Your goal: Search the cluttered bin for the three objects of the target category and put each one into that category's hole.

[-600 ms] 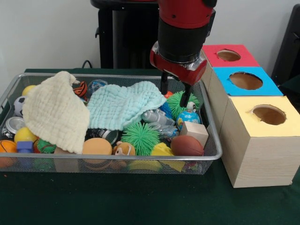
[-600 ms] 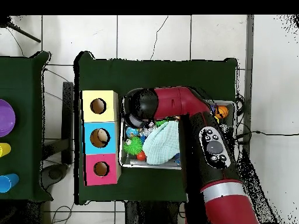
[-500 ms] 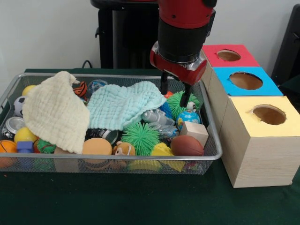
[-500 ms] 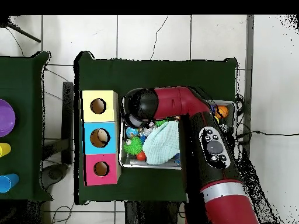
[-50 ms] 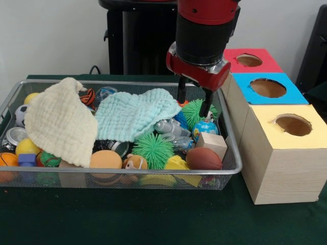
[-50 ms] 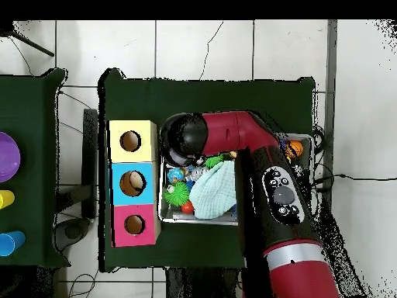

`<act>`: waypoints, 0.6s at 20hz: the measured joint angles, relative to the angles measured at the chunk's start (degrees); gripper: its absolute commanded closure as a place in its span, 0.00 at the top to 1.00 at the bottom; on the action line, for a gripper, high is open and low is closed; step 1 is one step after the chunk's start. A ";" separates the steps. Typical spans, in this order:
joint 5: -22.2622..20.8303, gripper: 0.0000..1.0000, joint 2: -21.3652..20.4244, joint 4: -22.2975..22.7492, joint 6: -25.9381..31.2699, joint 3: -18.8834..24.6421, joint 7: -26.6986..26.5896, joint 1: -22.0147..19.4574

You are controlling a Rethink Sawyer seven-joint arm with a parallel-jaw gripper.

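Presently: gripper (image 5: 193, 102) spread, empty, hovering over the bin's (image 5: 232, 153) box-side end, above a green spiky ball (image 5: 194, 111) and globe ball (image 5: 204, 128). Two cloths (image 5: 134, 115) cover the clutter. Red (image 5: 249, 60), blue (image 5: 267, 88), yellow (image 5: 293, 124) holes alongside.

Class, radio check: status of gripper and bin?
Gripper open, empty, above the spiky green ball. Bin cluttered; two cloths cover much.

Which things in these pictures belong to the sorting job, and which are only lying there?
Belonging to the job:
- wire bin
- red box, blue box and yellow box, each with a hole
- pincer, open and empty above the bin

Only lying there:
- cream cloth
- pale blue cloth
- wooden block
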 measured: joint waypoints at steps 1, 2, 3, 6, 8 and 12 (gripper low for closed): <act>0.00 1.00 0.25 -0.61 0.01 0.00 0.00 0.06; 0.00 1.00 0.61 -1.44 0.06 0.01 0.00 0.12; 0.00 1.00 1.20 -2.64 0.13 0.00 0.00 0.20; 0.03 1.00 3.54 -6.83 0.47 0.02 0.00 0.29; 0.03 1.00 5.46 -9.83 0.53 0.02 0.00 0.27; 0.03 1.00 9.56 -15.82 1.00 0.02 0.00 0.20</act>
